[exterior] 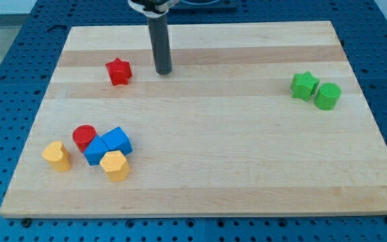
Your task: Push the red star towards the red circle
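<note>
The red star point(119, 71) lies on the wooden board point(213, 121) at the view's upper left. The red circle point(83, 137) sits lower left, touching a blue block point(97, 150). My tip point(163, 70) rests on the board just right of the red star, a short gap apart from it. The red circle is below and slightly left of the star.
A second blue block point(117, 140) and a yellow block point(115, 165) crowd the red circle's right side. Another yellow block point(56, 156) lies at its left. A green star point(304, 86) and a green circle point(327, 96) sit at the right.
</note>
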Available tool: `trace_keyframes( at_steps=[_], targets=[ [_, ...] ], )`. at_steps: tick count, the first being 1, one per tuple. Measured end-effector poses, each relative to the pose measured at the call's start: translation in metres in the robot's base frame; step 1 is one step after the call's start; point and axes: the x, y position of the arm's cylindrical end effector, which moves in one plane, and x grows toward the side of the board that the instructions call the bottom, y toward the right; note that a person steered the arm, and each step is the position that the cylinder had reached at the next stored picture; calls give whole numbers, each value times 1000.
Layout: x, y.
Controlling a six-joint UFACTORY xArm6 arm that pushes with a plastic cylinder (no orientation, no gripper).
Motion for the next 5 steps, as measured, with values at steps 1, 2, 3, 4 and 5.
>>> trace_keyframes(
  at_steps=[1,2,3,4,5],
  targets=[
    [14,-23],
    [18,-27],
    [4,-23],
    [-39,-11],
    [-37,-42]
  ],
)
